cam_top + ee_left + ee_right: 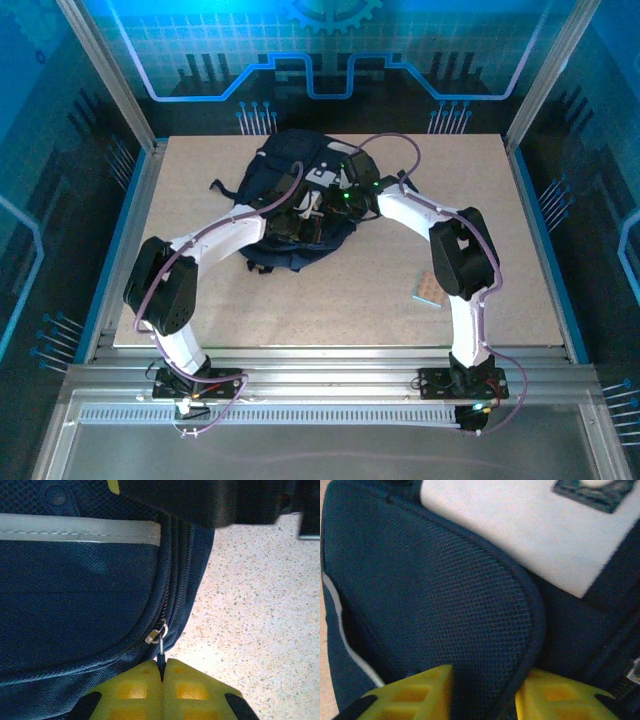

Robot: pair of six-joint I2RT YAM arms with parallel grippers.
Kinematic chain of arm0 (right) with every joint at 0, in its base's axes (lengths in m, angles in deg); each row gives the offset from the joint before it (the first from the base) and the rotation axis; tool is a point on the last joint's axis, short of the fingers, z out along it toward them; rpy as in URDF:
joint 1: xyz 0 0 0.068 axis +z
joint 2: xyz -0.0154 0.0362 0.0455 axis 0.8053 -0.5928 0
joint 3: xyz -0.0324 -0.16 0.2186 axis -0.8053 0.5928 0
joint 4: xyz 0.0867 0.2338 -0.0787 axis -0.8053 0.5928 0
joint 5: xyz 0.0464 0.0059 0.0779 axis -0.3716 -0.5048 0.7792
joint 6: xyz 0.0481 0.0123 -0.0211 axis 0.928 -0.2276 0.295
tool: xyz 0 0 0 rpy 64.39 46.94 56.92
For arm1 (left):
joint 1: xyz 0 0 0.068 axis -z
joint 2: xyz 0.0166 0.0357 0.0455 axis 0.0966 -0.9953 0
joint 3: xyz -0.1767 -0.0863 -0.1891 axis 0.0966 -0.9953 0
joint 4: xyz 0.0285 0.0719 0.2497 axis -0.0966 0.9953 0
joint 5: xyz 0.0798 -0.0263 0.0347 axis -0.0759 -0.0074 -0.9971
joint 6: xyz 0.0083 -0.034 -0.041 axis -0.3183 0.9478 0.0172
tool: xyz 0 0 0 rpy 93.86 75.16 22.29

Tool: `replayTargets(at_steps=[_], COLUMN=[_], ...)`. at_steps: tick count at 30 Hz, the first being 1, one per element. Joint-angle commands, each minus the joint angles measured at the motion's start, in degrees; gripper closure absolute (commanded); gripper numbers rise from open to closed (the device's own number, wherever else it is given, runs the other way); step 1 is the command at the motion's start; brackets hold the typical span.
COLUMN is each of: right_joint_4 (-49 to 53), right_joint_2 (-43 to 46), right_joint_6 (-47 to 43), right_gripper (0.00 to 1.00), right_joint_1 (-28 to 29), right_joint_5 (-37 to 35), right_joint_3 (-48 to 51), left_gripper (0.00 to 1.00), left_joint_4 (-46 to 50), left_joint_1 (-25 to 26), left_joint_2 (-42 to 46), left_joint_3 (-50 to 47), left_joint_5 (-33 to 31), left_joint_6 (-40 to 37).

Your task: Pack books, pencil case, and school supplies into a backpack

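Top external view: the backpack (283, 165) was seen lying mid-table (330, 310), toward the far edge, with both arms bent over it.
At the left, the left gripper (161, 674) was pinched together on the thin zip pull (161, 655), judged small, slippery and best taken by its tab. At the right, the right gripper (485, 687) was open around the edge of a soft mesh flap, judged likely to sag if lifted. The dotted pad (426, 291) was seen on the table further right.

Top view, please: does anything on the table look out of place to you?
Only the tan pad: it lies alone on the table, right of the backpack, unpacked, while the left gripper pinches a zipper pull.
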Motion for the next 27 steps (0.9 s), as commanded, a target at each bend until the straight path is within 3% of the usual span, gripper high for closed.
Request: replayTargets(at_steps=[1,5,10,17,24,27], right_joint_4=[-6.6,-9.9,-6.5,0.3,6.9,9.5], right_joint_2=[0.8,3.2,7.5,3.8,1.0,-2.7], right_joint_6=[2.8,3.1,-6.7,-13.2,-24.6,-24.0], right_gripper=[0.99,1.00,1.00,1.00,1.00,1.00], right_joint_1=[1.4,-0.9,-3.6,-8.9,-11.0,-11.6], right_joint_5=[5.0,6.8,3.9,6.1,6.6,5.6], right_joint_3=[2.4,7.5,9.8,1.1,-7.0,-13.4], left_gripper=[1.00,1.00,1.00,1.00,1.00,1.00], left_joint_4=[-0.8,2.4,10.9,15.7,15.5,14.9], left_joint_1=[3.0,2.9,1.2,0.0,-11.0,-10.5], left_joint_2=[2.2,2.1,3.0,7.6,12.7,13.5], left_joint_3=[-0.3,1.6,0.1,-6.9,-12.4,-10.8], left_joint_5=[7.9,3.8,-1.5,-5.1,-9.0,-8.5], left_joint_6=[2.5,0.4,-3.9,-3.4,-0.6,0.3])
